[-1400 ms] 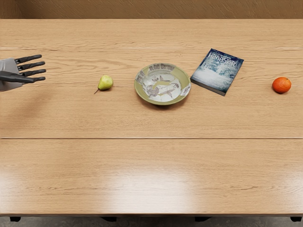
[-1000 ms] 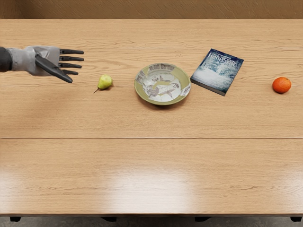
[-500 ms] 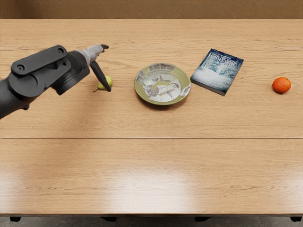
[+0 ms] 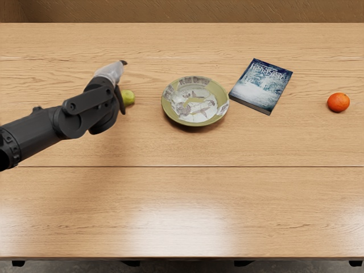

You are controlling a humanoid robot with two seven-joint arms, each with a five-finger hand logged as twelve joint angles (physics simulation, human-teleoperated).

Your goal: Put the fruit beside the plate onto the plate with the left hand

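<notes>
Bare wood between the pear [image 4: 129, 98] and the plate [image 4: 165, 106], so the run toward 3 o'clock is open. Only the book [image 4: 260, 85] crowds the plate, at its 2 o'clock; the orange [image 4: 338, 102] is way off at 3.

— Where does the head view look from?
— From high on the near side of the plate [image 4: 195, 101], over the near edge of the table [image 4: 182, 199]. It faces down at a slant toward the wall [image 4: 182, 10] beyond the plate.
— How close is it?
— Middling. The table's edges nearer and farther than the plate both show, while left and right of the plate the tabletop runs out of frame. The plate lies above centre.
</notes>
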